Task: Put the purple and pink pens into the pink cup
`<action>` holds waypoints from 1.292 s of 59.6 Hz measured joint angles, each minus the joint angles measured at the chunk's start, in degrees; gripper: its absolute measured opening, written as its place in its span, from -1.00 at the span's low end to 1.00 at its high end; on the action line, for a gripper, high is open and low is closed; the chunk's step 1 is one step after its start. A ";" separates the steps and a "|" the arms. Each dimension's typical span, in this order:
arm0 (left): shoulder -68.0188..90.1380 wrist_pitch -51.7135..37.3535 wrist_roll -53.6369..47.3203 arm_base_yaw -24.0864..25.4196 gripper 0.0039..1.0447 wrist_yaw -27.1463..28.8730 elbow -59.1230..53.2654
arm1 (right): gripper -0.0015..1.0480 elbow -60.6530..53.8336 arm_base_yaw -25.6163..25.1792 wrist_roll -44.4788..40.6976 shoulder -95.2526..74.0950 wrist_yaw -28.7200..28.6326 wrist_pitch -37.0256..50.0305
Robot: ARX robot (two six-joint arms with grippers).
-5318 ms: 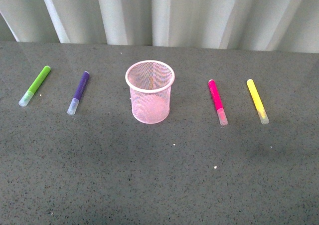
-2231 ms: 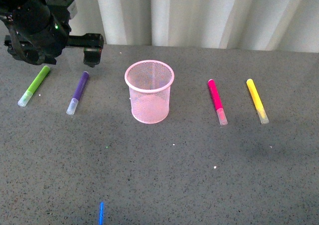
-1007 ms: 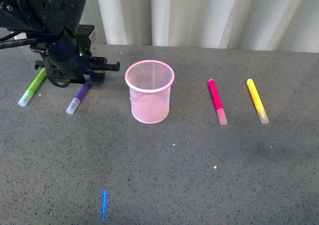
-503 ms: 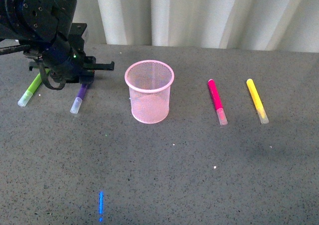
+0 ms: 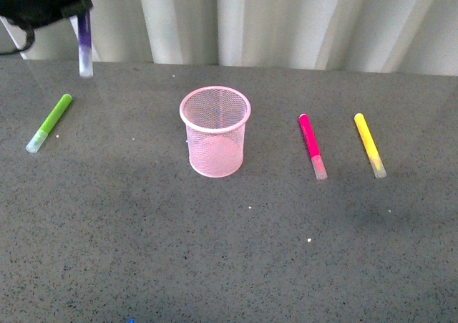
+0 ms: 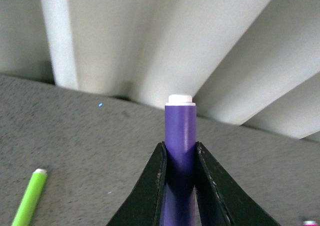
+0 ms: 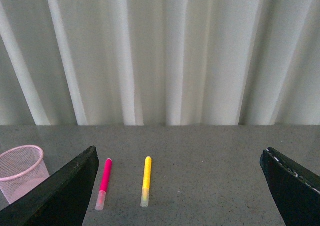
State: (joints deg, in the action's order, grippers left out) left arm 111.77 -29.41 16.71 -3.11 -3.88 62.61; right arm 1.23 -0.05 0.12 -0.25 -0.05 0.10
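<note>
Left end effector [image 6: 180, 148] pinches the purple pen [image 6: 180, 121] aloft — right end effector [image 7: 180, 150] spread.

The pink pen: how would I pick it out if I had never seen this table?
Find the pink mesh cup standing in the middle of the grey table. Two pens lie to its right; the pink pen is the one nearer the cup, the yellow pen farther out. It is magenta with a pale cap at its near end.
</note>
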 joint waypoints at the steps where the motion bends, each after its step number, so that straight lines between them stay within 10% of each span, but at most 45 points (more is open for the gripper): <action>1: -1.36 -1.22 0.81 -0.24 -0.76 -0.22 -1.25 | 0.87 0.00 0.00 0.00 0.00 0.02 0.00; 29: -4.55 -27.80 14.71 -17.07 -0.76 6.34 -14.38 | 0.87 0.00 0.00 0.00 0.00 0.02 0.00; 77: 11.08 -39.65 19.58 -19.74 -0.76 9.77 -12.00 | 0.87 0.00 0.00 0.00 0.00 0.02 0.00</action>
State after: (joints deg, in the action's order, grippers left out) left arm 122.85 -69.06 36.29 -22.85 5.89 50.61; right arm 1.23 -0.05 0.12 -0.25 -0.03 0.10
